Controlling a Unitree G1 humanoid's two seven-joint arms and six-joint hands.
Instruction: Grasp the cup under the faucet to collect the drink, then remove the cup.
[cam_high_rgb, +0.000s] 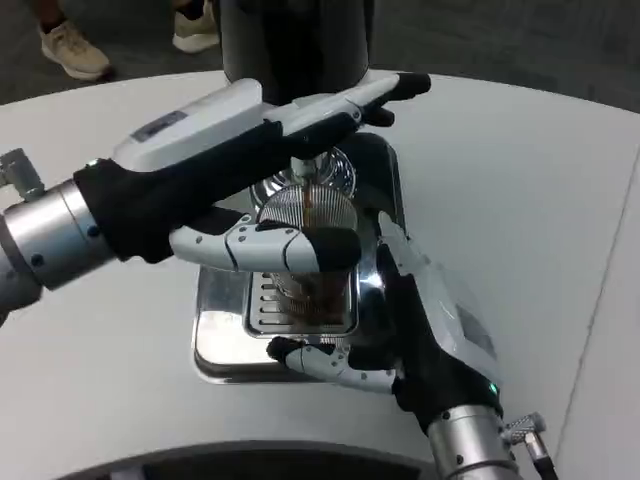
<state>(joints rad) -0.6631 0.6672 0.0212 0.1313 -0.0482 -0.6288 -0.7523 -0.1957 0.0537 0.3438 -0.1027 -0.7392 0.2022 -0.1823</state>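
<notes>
Right hand (425, 330): nearest the camera, rising from the near edge of the table. I see its white back beside the right side of the cup, and its fingers (335, 362) held above the near rim of the drip tray. Whether it bears on the cup I cannot tell; I judge it as moving in, not holding, fingers apart.

Left hand (250, 180): reaches in from the table's left edge. Its thumb passes open before the cup, and its upper part lies over the faucet. I read it as held open, not grasping the cup.

Cup (305, 255): clear, ribbed, upright on the grille of the drip tray, directly under the faucet, toward the far middle of the table. Dark liquid shows in its lower part.

Faucet (300, 170): a thin brown stream (310, 210) runs from it into the cup, so I take the pour to be on.

Drip tray (215, 345): polished metal, at the foot of the dark dispenser (295, 40), which stands at the far edge.

Step in hand: collecting the drink; the cup is not yet grasped but is filling, in my judgement partly full.

Next move: I would grasp the cup and keep it level and centred under the stream until the fill is enough and the flow has stopped, then draw it clear of the faucet without tilting.

Risk: the upper left fingers sit close to the faucet; a lift straight up may knock it.
</notes>
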